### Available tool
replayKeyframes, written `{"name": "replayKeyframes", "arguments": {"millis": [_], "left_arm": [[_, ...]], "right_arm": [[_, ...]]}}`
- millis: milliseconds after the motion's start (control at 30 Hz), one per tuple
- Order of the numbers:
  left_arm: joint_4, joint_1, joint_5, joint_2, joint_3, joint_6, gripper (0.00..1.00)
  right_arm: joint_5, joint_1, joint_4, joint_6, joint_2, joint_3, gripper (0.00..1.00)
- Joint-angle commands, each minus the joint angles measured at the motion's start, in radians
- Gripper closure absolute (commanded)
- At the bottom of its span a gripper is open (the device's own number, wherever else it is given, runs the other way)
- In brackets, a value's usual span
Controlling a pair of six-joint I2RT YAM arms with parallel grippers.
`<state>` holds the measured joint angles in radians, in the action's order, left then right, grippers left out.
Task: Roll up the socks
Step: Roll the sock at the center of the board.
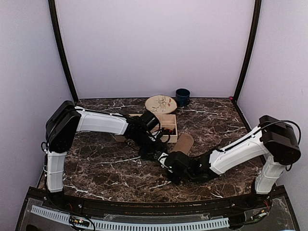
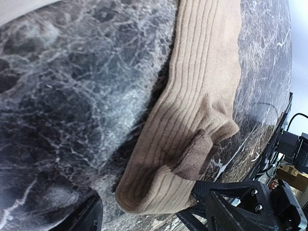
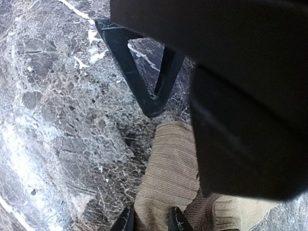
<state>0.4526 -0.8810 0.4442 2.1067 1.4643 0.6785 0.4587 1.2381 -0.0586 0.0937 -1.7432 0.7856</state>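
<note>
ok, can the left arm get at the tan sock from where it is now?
Probably yes. The tan sock lies on the table, its near end folded over itself just ahead of the left arm's open jaws, nothing on top. Only crowding: the right arm's jaws sit around that same end.

Ribbed knit sock (image 2: pixel 202 96), glossy marble table (image 2: pixel 72 96)

Had bare worktop (image 1: pixel 96 159) open on the left and along the near edge. Ran blocked at the middle, with left claw (image 1: pixel 157 154) and right claw (image 1: pixel 168 162) crowded close over the tan sock (image 1: pixel 185 142). Met wooden box (image 1: pixel 166 126), round plate (image 1: pixel 160 104) and dark cup (image 1: pixel 182 96) just behind.
</note>
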Motion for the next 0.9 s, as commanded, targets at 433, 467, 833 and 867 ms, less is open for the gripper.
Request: {"name": "replayKeyframes", "arguments": {"millis": [433,467,833,867], "left_arm": [[0.194,0.001,-0.133,0.057,-0.125,0.018,0.19],[0.188,0.003,-0.133,0.053,-0.128,0.023,0.19],[0.153,0.019,-0.14,0.012,-0.15,0.042,0.17],[0.154,0.019,-0.142,0.012,-0.152,0.041,0.17]], "right_arm": [[-0.318,-0.166,0.147,0.14,0.024,-0.018,0.77],[-0.335,-0.173,0.148,0.148,0.026,-0.019,0.77],[-0.543,-0.212,0.126,0.179,0.041,-0.027,0.77],[-0.576,-0.215,0.119,0.179,0.048,-0.03,0.77]]}}
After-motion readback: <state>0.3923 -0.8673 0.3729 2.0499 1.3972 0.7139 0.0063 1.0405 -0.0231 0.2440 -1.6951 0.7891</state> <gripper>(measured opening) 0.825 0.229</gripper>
